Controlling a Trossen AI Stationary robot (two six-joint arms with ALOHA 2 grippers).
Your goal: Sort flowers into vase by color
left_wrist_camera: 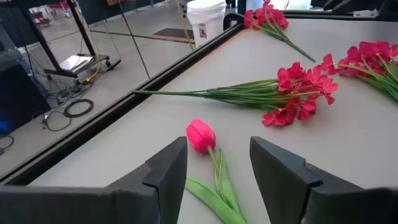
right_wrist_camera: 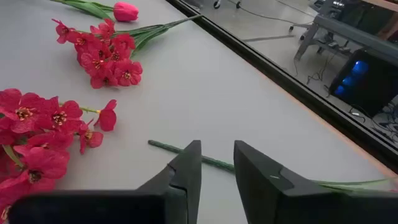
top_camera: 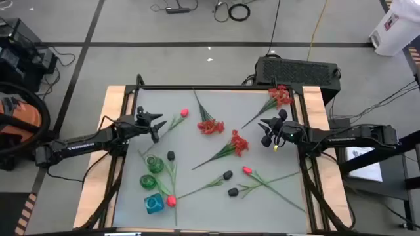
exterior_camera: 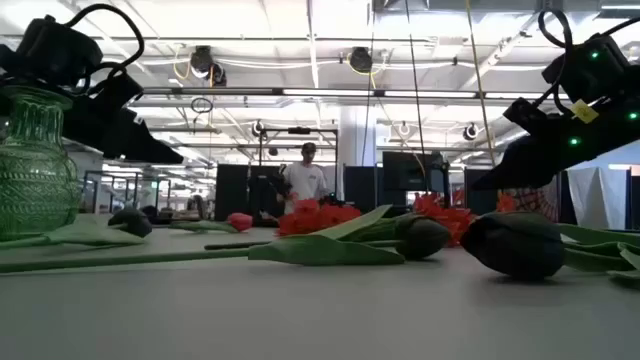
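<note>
Lying scattered across the grey table (top_camera: 262, 196) are the flowers (top_camera: 211, 126): frilly red sprays mid-table and at the far right corner, pink tulip buds, black buds nearer. Left gripper (left_wrist_camera: 217, 167) hangs part-open over a pink tulip (left_wrist_camera: 200, 135), empty. Right gripper (right_wrist_camera: 216, 163), also part-open, straddles a green stem (right_wrist_camera: 186, 154) without touching.

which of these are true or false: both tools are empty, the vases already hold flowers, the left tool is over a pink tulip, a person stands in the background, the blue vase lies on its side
1. Both tools are empty. True: the left tool and right tool stand open, holding nothing.
2. The vases hold flowers. False: the ribbed green glass vase and blue glass vase are empty.
3. The left tool is over a pink tulip bud. True.
4. A person stands in the background. True.
5. The blue vase lies on its side. False: it stands upright.
</note>
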